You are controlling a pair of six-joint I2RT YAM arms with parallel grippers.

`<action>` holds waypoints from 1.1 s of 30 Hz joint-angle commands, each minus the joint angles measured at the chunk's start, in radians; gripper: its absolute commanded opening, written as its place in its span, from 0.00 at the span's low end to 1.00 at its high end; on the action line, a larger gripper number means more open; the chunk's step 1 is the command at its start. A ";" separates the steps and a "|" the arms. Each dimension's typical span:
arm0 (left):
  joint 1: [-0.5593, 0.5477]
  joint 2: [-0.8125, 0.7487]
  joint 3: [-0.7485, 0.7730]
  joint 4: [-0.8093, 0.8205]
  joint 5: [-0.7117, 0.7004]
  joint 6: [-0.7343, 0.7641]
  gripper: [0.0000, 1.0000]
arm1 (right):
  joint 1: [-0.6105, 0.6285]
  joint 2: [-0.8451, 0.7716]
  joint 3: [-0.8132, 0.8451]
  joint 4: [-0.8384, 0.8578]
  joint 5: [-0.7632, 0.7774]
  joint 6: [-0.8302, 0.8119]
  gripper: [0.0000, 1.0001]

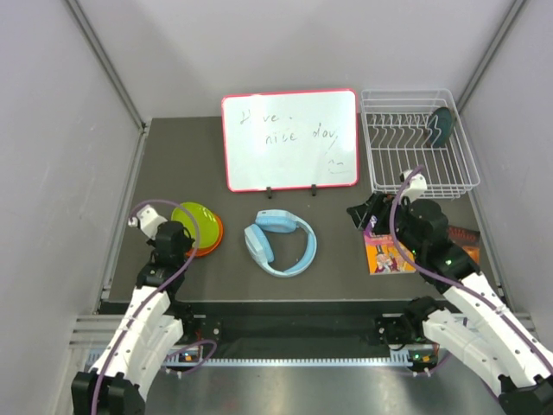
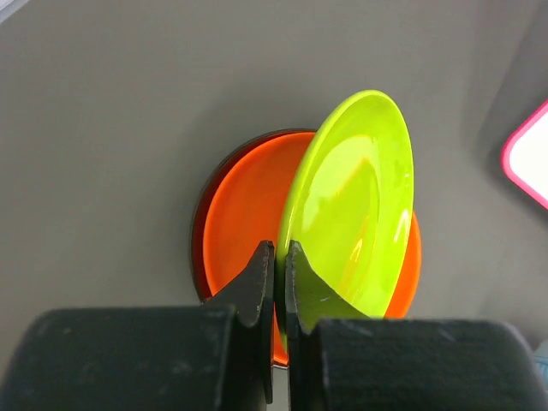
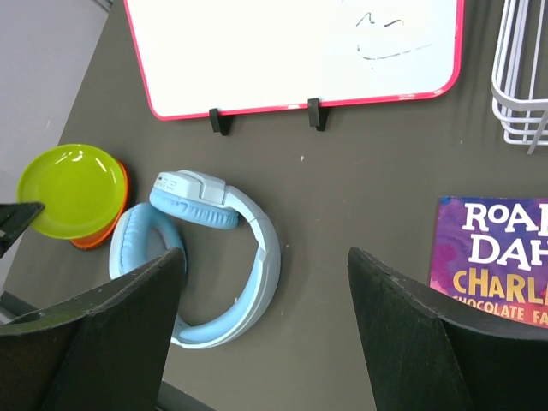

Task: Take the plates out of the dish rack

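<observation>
My left gripper (image 2: 280,257) is shut on the near rim of the yellow-green plate (image 2: 351,205) and holds it tilted over the orange plate (image 2: 235,214), which lies on the dark red plate (image 2: 198,224). In the top view this stack (image 1: 200,226) sits at the table's left with the left gripper (image 1: 185,233) on it. The dark green plate (image 1: 441,127) stands upright in the white dish rack (image 1: 380,164) at the back right. My right gripper (image 3: 265,257) is open and empty, hovering over the table in front of the rack (image 1: 359,214).
A red-framed whiteboard (image 1: 289,138) stands at the back centre. Blue headphones (image 1: 281,242) lie mid-table, also in the right wrist view (image 3: 214,257). A colourful book (image 1: 389,255) lies under the right arm. Grey walls close both sides.
</observation>
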 commanded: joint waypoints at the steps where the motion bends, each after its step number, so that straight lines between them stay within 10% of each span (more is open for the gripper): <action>1: 0.006 -0.001 -0.008 0.069 0.071 -0.024 0.01 | -0.002 0.007 0.029 0.011 0.019 -0.024 0.77; 4: 0.006 0.005 -0.011 0.069 0.099 -0.031 0.28 | -0.008 0.018 0.032 0.011 0.027 -0.033 0.78; 5: 0.006 0.011 -0.011 0.066 0.104 -0.034 0.51 | -0.009 0.022 0.035 0.011 0.028 -0.035 0.78; 8: 0.006 0.011 -0.005 0.048 0.107 -0.041 0.70 | -0.011 0.033 0.043 0.011 0.030 -0.044 0.78; 18: 0.006 -0.021 0.043 -0.014 0.116 -0.044 0.99 | -0.046 0.101 0.133 -0.035 0.114 -0.119 0.81; 33: 0.006 0.080 0.137 -0.161 0.124 -0.089 0.99 | -0.299 0.230 0.298 -0.055 0.058 -0.227 0.85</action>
